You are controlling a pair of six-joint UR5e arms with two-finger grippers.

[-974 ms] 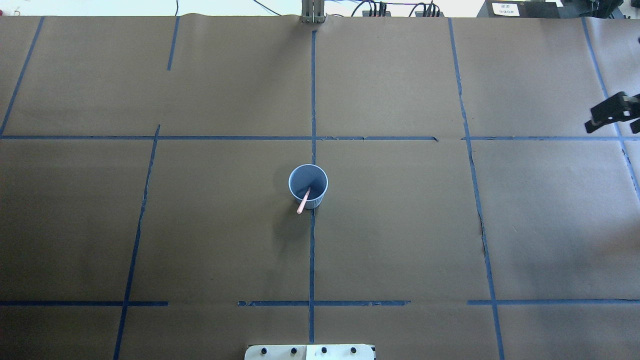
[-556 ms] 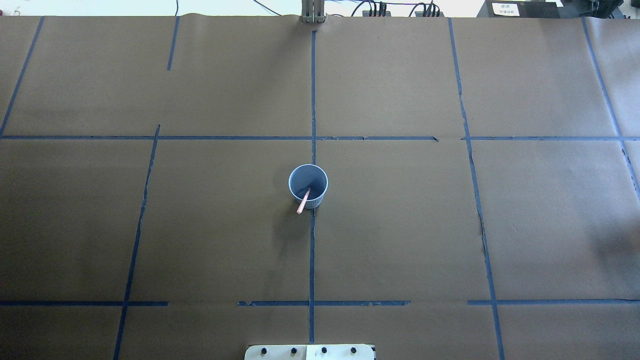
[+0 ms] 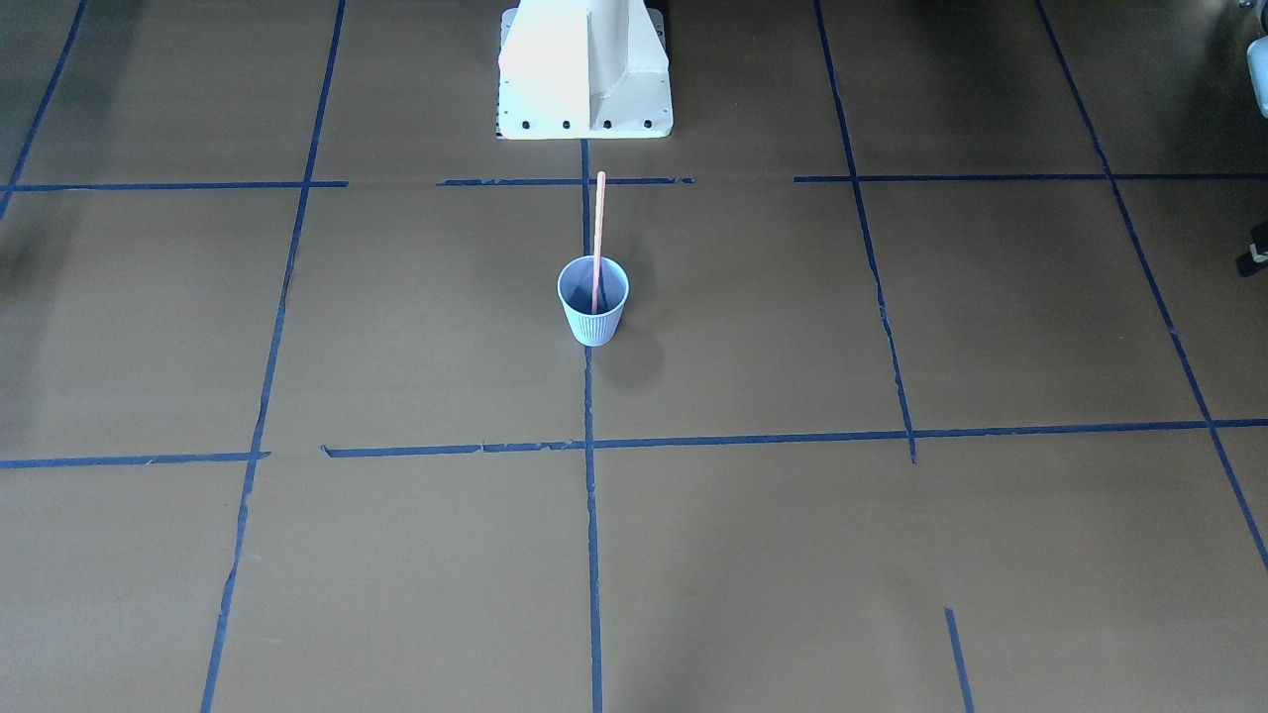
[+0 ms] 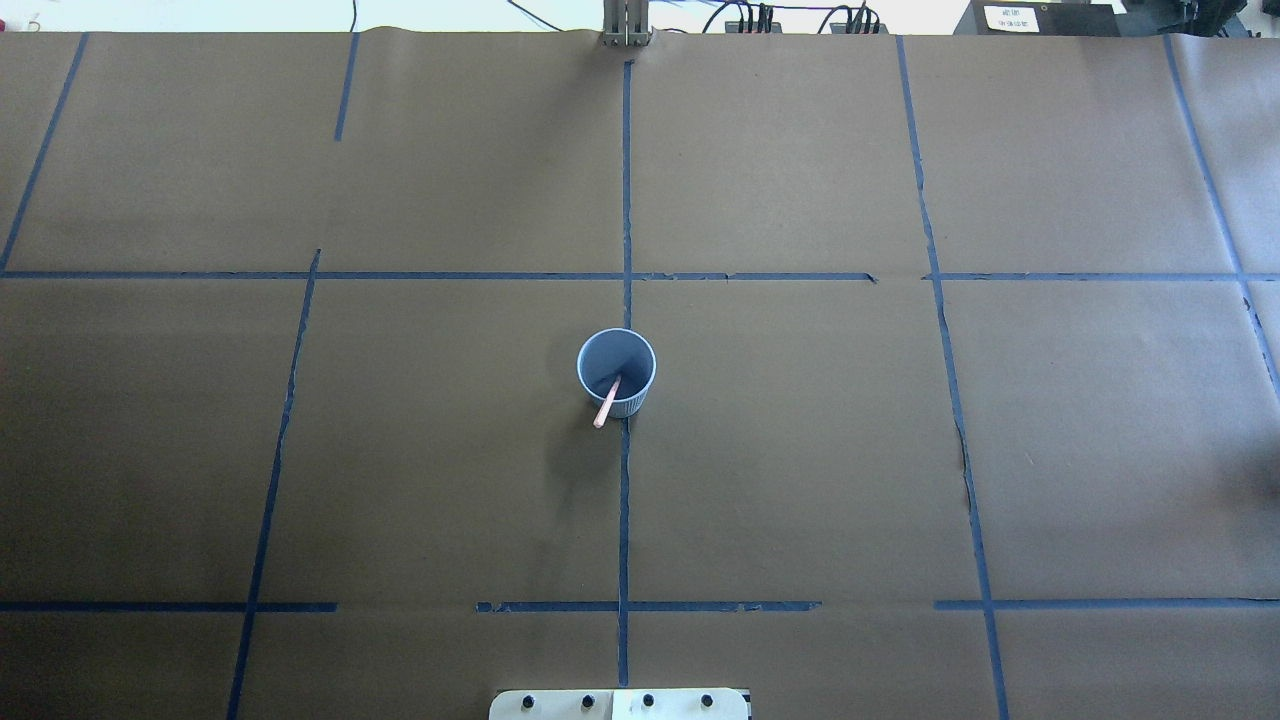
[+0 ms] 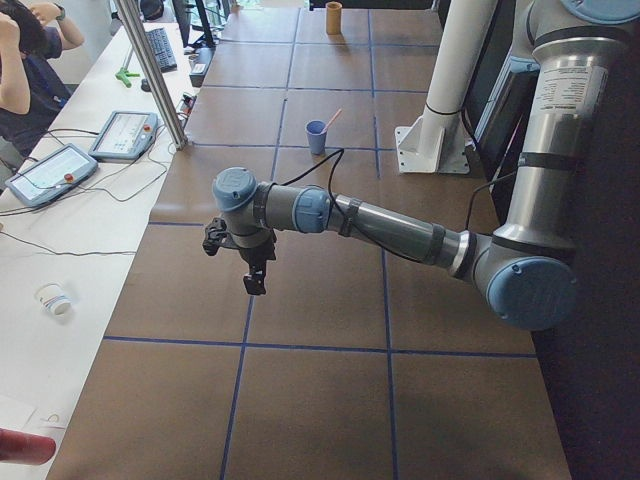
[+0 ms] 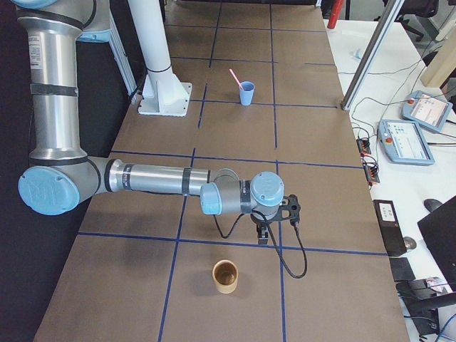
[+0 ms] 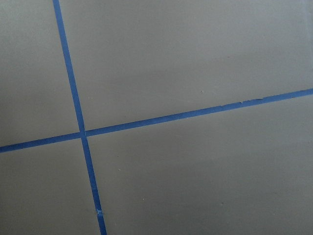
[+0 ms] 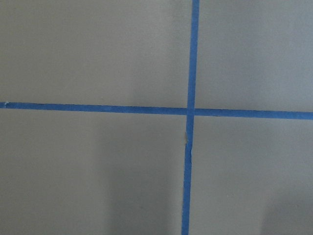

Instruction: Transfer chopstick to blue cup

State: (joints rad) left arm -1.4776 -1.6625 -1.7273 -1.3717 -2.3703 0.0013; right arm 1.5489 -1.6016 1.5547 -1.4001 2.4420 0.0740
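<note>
Chopstick (image 3: 597, 238) stands in the blue cup (image 3: 592, 319) at the middle of the table (image 4: 800, 450), its upper end leaning toward the robot's edge. Left tool (image 5: 255, 280) and right tool (image 6: 263, 235) hang over opposite table ends, both well apart from the cup. I cannot tell whether either tool is open or closed.

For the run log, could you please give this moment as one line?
chopstick: leaning in cup | left gripper: away, state unclear | right gripper: away, state unclear

A ribbed pale blue cup (image 3: 592, 319) stands upright on the table (image 3: 297, 327), the pinkish-red chopstick (image 3: 597, 228) in it, free end toward the white robot base (image 3: 584, 69). Well apart, a dark sliver of the left arm's end (image 3: 1256, 259) shows.
</note>
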